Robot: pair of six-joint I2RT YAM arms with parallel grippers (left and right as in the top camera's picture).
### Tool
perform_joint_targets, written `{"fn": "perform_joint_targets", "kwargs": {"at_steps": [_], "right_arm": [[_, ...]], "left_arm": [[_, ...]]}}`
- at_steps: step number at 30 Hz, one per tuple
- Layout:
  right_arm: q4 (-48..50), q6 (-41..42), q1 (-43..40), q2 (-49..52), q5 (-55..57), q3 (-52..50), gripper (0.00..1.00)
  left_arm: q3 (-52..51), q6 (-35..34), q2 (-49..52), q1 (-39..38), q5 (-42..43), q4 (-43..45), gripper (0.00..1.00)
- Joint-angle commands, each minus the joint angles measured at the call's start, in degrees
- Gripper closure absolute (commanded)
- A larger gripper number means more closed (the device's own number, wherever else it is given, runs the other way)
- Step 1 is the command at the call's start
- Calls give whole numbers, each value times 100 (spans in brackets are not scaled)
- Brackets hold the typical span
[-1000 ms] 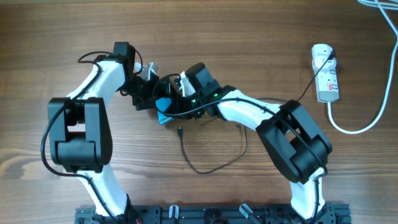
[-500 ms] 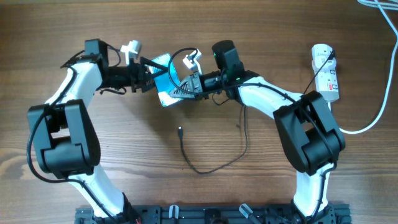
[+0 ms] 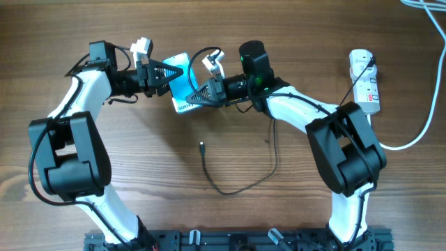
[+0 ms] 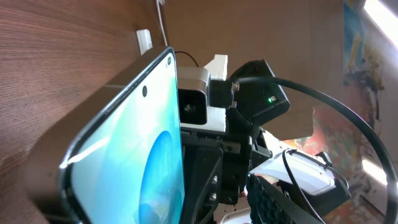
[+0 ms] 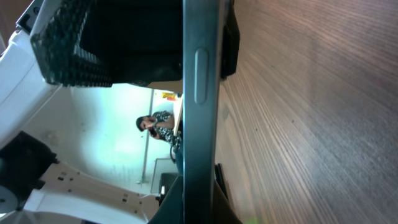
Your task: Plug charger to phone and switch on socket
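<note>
The phone [image 3: 182, 89], teal screen lit, is held tilted above the table by my right gripper. My left gripper [image 3: 166, 73] is closing on its left end and my right gripper [image 3: 205, 93] is shut on its right end. In the left wrist view the phone's screen [image 4: 124, 155] fills the left side. In the right wrist view the phone [image 5: 199, 118] shows edge-on between my fingers [image 5: 200, 208]. The charger's black cable [image 3: 237, 187] lies on the table in a loop, its silvery tip [image 3: 201, 146] free below the phone. The socket [image 3: 365, 84] lies at the far right with a black plug in it.
The socket's thick white lead [image 3: 404, 143] curves along the right edge and up to the top right corner. The charger cable runs from the loop up past my right arm to the socket. The wooden table [image 3: 139, 174] shows bare wood at the left and front.
My right gripper has carried the phone up and away from the table's middle toward the back. In the last half second it shifted slightly left and the left arm moved a little.
</note>
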Motion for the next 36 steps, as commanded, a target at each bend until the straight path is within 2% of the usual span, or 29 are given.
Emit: {"fn": "perform_joint_targets", "kwargs": {"at_steps": [1,7,11,15,17,21,24,26,28,30,31,34,36], "right_arm": [[212,142,136,59,643,-15,96],[437,175,146,59,964,-17,96],[433,249,146,59,1108,-17,96],[413,247,146,59,1108,-17,96],[341,240,146,59,1106,-17,96],[262,234,146,59,1106,-17,95],[267,238,144,59,1106,-17,94],[264,232,144,59,1080,-17,84],[262,223,144,59,1062,-17,60],[177,-55,144,59,1088,-17,35],[50,-227,144,59,1141,-17,29],[-763,-876,144,59,1530,-17,26],[-1499,-1353,144,59,1915,-17,26]], "left_arm": [[33,109,-192,-109,343,17,45],[35,107,-192,-90,343,116,46],[33,105,-192,-59,341,212,57],[33,105,-192,-59,341,319,59],[33,105,-192,-59,341,341,66],[33,107,-192,-59,341,358,86],[33,107,-192,-61,341,356,91],[33,105,-192,-61,254,356,94],[33,107,-192,-61,-46,354,96],[33,105,-190,-61,-1152,289,96],[33,101,-190,-81,-1908,157,96],[26,85,-190,-208,-3480,-306,96],[26,83,-190,-278,-3829,-503,96]]}}
